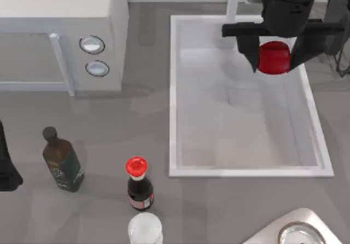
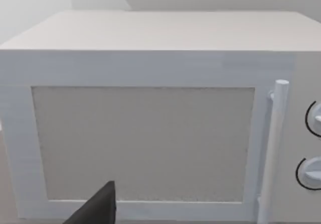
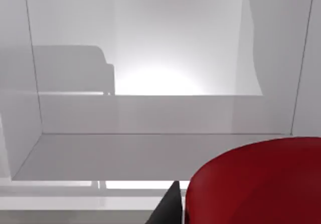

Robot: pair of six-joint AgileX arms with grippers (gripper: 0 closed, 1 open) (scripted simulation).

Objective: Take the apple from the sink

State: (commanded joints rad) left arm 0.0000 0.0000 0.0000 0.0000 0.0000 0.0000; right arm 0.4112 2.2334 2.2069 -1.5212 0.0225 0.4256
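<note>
Top view: my right gripper (image 1: pixel 273 58) hung over the far right part of the sink (image 1: pixel 174 91), its two dark fingers (image 1: pixel 247 50) closed on either side of the apple (image 1: pixel 273 57). The apple sat between them above the sink floor; whether it touched the floor could not be told.

Right wrist view: the apple (image 3: pixel 261 184) lay close under the camera, one dark finger (image 3: pixel 168 209) against its side, with the pale sink wall (image 3: pixel 150 113) beyond.

My left arm (image 1: pixel 6 162) stood at the left edge of the tabletop (image 1: pixel 109 123), facing the microwave (image 1: pixel 60 30); whether its fingers were open or closed I cannot tell.

Near the front of the tabletop stood an oil bottle (image 1: pixel 62 161), a red-capped sauce bottle (image 1: pixel 138 184) and a clear bottle (image 1: pixel 145 228); a steel basin (image 1: pixel 298 232) sat at the front right.
</note>
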